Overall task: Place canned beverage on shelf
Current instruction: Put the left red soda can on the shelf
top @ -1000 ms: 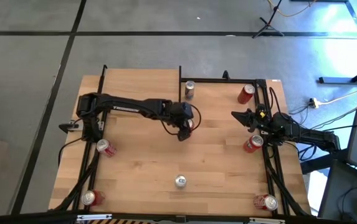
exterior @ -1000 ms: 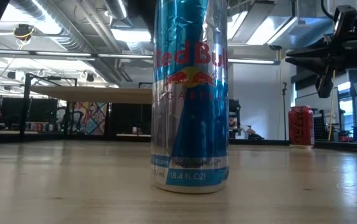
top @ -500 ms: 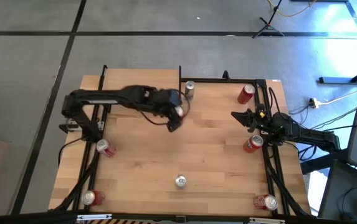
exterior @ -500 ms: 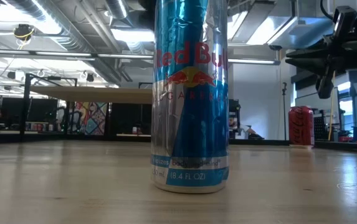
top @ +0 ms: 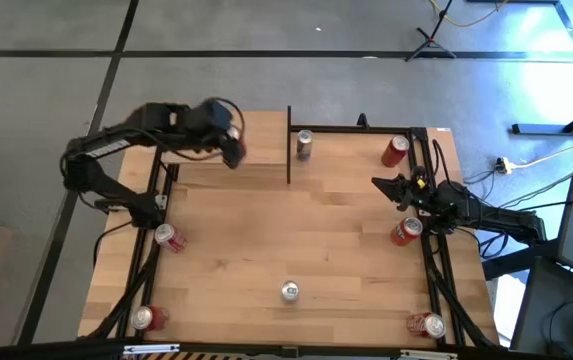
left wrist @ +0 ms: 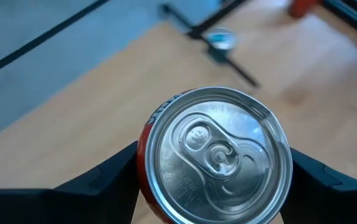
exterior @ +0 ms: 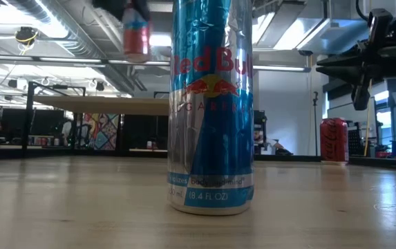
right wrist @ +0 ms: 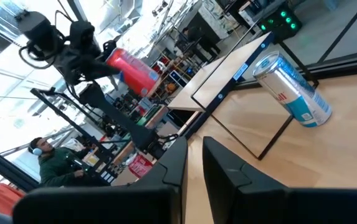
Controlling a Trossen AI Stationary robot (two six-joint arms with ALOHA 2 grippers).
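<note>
Glossy metal can, matt light-wood shelf, smooth pale wooden tabletop

Lighting, as I read it: bright overhead ceiling strips in low view, w/ glare on the blue can filling the foreground. High view evenly lit; blue-white glare on floor top right. Left wrist view: red can's lid sharp, background blurred. Raised can motion-blurred in low view.
</note>
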